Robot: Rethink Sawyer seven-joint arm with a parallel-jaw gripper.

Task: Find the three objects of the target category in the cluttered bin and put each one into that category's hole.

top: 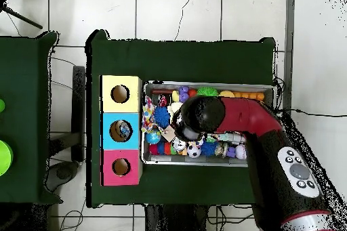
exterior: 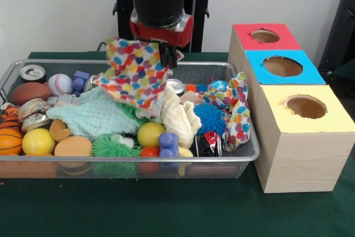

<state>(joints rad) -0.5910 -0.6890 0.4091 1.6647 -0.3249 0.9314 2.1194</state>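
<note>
- Lifting a polka-dot cloth (exterior: 136, 73) out of the wire bin (exterior: 222, 69): the gripper (exterior: 168, 55) is pinched shut on the cloth's upper right edge, and the fabric drapes down and to the left from it, its lower corner hanging over the clutter.
- Target category appears to be cloths; which hole belongs to it cannot be read from the views.
- Other candidates lie in the bin: a second polka-dot cloth (exterior: 237, 109) draped against the right wall, a mint green cloth (exterior: 94, 116) at centre left, a cream cloth (exterior: 178, 116) just beside the held one's lower edge.
- Three boxes sit right of the bin in the front view: red box (exterior: 248, 36) farthest back, blue box (exterior: 263, 71) in the middle, yellow box (exterior: 277, 116) nearest.
- Overhead, the arm (top: 234, 116) covers the bin's middle; the held cloth is mostly hidden there.
- Doing the step well, as I judge it:
  - Raise until the trailing corner clears the bin rim and the cream cloth, or it may drag neighbours out.
  - Carry slowly; a loose hanging cloth swings.
  - Centre the grip point over the hole so the bulk feeds in, then lower before releasing; dropped from high up, fabric could catch on the hole's edge.
  - Grip is near one edge only, so slippage is a risk.
</note>
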